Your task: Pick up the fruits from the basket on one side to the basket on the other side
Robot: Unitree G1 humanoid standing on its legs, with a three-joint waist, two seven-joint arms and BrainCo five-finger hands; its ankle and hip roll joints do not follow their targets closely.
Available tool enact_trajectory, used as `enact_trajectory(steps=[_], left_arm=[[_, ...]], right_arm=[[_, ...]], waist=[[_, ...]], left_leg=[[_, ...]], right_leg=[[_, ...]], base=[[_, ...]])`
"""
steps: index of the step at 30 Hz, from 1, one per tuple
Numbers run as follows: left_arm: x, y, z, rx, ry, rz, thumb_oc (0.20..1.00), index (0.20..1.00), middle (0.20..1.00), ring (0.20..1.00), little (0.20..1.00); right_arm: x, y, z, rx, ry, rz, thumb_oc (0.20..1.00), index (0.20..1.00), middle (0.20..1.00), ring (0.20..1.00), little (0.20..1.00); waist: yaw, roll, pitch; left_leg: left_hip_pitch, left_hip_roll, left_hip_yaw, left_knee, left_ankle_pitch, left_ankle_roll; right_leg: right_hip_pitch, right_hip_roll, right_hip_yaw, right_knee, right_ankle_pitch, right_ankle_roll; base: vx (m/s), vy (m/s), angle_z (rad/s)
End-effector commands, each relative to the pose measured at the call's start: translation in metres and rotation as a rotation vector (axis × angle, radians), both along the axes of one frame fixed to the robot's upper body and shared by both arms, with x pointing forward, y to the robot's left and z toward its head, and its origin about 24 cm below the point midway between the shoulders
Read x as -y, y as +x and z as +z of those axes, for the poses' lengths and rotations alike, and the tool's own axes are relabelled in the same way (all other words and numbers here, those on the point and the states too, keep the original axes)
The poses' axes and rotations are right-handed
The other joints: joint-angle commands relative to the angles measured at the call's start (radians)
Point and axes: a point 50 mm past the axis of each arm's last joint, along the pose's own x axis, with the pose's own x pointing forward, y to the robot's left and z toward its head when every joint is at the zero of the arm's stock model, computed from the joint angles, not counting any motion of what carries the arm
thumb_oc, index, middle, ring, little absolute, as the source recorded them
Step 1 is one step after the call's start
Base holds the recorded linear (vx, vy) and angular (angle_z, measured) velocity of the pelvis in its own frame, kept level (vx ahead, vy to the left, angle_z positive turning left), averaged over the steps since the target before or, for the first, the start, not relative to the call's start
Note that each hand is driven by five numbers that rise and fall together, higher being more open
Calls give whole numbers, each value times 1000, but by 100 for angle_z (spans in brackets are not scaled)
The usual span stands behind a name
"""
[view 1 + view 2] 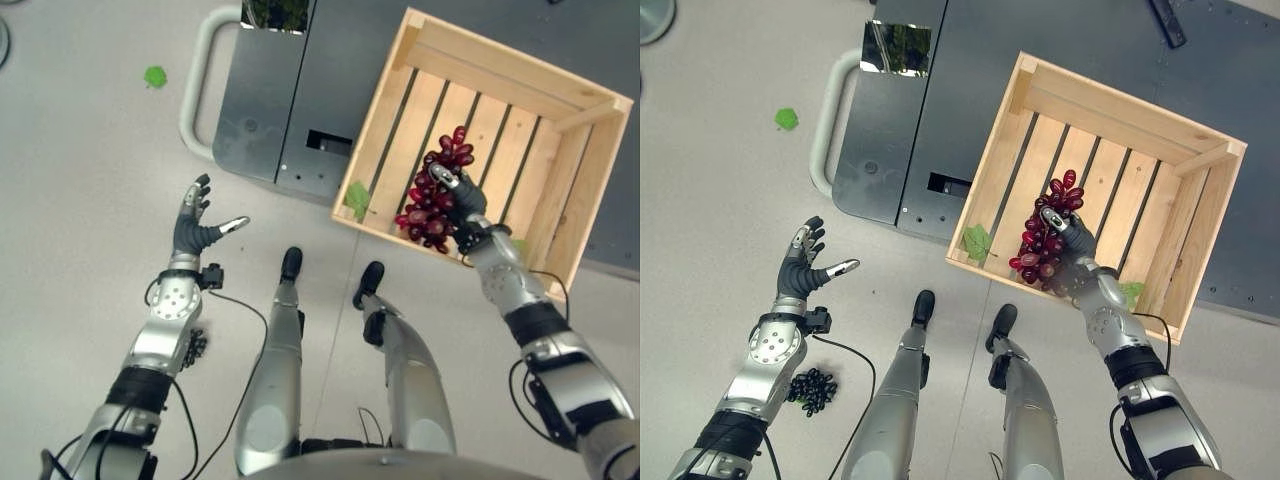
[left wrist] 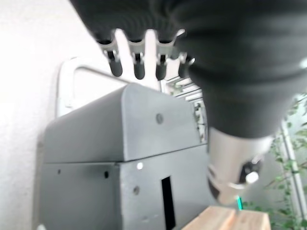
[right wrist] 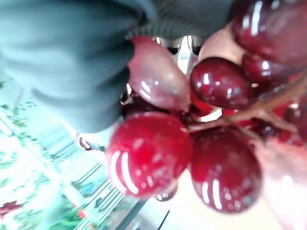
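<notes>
Grapes point(image 1: 1045, 240) — a bunch of red ones — sit in the right hand point(image 1: 1072, 252), whose fingers curl round the cluster over the near part of the wooden crate point(image 1: 1200, 230); the right wrist view shows glossy berries pressed close against the palm cover. Whether the bunch rests on the slats or hangs above them I cannot tell. The left hand point(image 1: 196, 225) hovers over bare floor with fingers spread and nothing in it, and a dark bunch of grapes point(image 1: 811, 389) lies on the floor by that forearm. The step reads as the carry of one fruit — either lifting from or setting into the crate. A green leaf point(image 1: 977, 242) lies in the crate's near left corner. Next calls for keeping the grasp firm and clearing the crate wall.
</notes>
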Motion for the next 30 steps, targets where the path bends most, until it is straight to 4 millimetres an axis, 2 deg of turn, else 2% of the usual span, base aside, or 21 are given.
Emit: enact_trajectory(steps=[1,8,12,14,15,18,24,29,30], left_arm=[[0,-5,9,80,-47,-13,1000,1000,1000,1000,1000],[-8,-11,14,92,-13,-19,1000,1000,1000,1000,1000],[-12,-14,16,84,1,-37,1000,1000,1000,1000,1000],[-11,-14,16,87,-7,-47,1000,1000,1000,1000,1000],[-11,-15,20,94,-3,-67,1000,1000,1000,1000,1000],[-12,-16,25,105,5,-99,1000,1000,1000,1000,1000],[-16,-25,34,101,1,-186,1000,1000,1000,1000,1000],[-17,-34,41,50,57,-300,1000,1000,1000,1000,1000],[-17,-38,48,37,104,-346,1000,1000,1000,1000,1000]], right_arm=[[-12,-12,17,134,98,81,200,200,200,200,200],[4,-29,44,271,82,62,200,200,200,200,200],[13,-34,59,322,29,37,200,200,200,200,200],[17,-34,59,316,17,29,200,200,200,200,200],[23,-34,68,339,-6,11,200,200,200,200,200],[27,-35,77,361,-35,7,200,200,200,200,200],[33,-35,78,338,-99,0,200,200,200,200,200],[40,-35,78,312,-152,-15,200,200,200,200,200],[41,-34,75,292,-179,-13,200,200,200,200,200]], waist=[[-17,20,-5],[-17,5,-5],[-14,-1,-44],[-14,-1,-54],[-18,-2,-73],[-26,-2,-100],[-33,-3,-161],[-37,-4,-197],[-39,-7,-218]], left_leg=[[65,-28,30,7,-65,36],[168,-27,24,6,-82,39],[199,-28,24,2,-89,40],[206,-28,23,0,-90,40],[221,-31,26,-3,-93,39],[241,-33,33,-7,-95,40],[292,-41,47,-31,-99,43],[323,-42,60,-44,-102,46],[341,-44,68,-52,-105,47]], right_leg=[[87,-43,-11,75,-114,134],[208,-41,-27,49,-121,134],[254,-34,-28,9,-111,131],[265,-34,-30,-6,-108,129],[288,-31,-29,-26,-103,127],[317,-28,-26,-47,-96,126],[374,-19,-20,-105,-77,128],[414,-11,-15,-142,-65,130],[430,-7,-10,-154,-62,131]], base=[[0,0,0],[0,0,0],[0,0,0],[3,18,1],[-2,31,0],[3,55,0],[8,51,-3],[19,36,-8],[0,0,0]])
